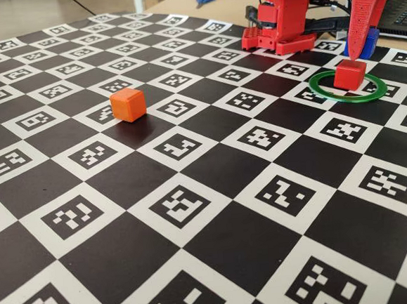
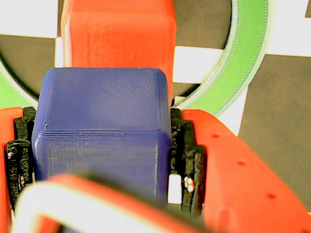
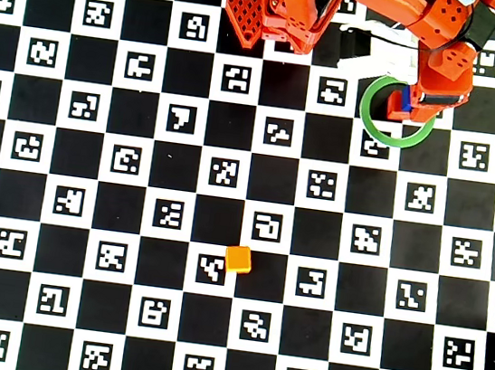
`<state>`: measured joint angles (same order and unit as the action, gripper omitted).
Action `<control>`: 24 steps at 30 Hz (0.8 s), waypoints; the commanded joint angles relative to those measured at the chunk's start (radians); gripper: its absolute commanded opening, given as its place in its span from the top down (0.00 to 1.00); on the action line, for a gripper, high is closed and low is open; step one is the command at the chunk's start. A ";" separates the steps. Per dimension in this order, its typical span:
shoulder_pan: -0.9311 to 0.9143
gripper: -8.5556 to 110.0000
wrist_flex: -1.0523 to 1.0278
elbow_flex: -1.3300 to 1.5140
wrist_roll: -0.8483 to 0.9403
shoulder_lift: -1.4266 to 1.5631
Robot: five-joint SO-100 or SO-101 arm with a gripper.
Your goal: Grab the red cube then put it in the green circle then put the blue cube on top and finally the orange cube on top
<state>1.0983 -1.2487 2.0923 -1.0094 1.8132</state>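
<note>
- Gripper (image 2: pixel 104 160) pinches the blue cube (image 2: pixel 102 131) above the red cube (image 1: pixel 350 74), ready for stacking.
- Red cube sits inside the green circle (image 1: pixel 326 94), far right in the fixed view.
- Orange cube (image 1: pixel 128 104) waits well apart, left.

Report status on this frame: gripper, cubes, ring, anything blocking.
Gripper shut on blue cube, above red cube. Red cube inside green circle. Orange cube out on the board, untouched. Nothing in the way.
</note>
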 commanded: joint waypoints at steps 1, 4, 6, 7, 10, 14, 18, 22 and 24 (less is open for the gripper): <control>-0.008 0.90 0.008 -0.002 0.002 0.014; -0.012 0.90 0.018 0.015 0.005 0.014; -0.015 0.90 0.026 0.028 0.006 0.014; -0.017 0.90 0.031 0.034 0.006 0.014; -0.017 0.90 0.034 0.038 0.006 0.014; -0.017 0.90 0.035 0.040 0.006 0.014; -0.015 0.90 0.035 0.041 0.006 0.012; -0.011 0.90 0.037 0.044 0.006 0.012; -0.006 0.90 0.038 0.044 0.006 0.012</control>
<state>1.0815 -1.2180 2.1414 -1.0094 1.8132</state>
